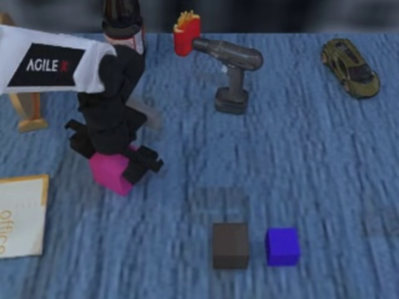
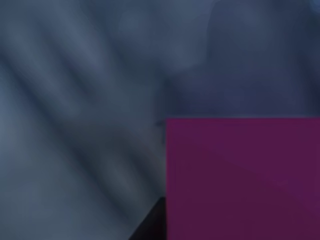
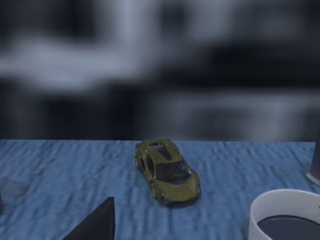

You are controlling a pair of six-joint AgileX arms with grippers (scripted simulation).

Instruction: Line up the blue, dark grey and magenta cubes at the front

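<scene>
Blue counter carries everything. I see my left claw clamped around the magenta cube at left-centre. At the front, the dark grey cube sits just beside the blue cube. Right claw: only a tip visible, in its own wrist view.

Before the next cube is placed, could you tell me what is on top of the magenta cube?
The left gripper sits over the magenta cube, its jaws straddling it at both sides. The arm covers most of the cube's top, so the contact itself cannot be seen.
</scene>
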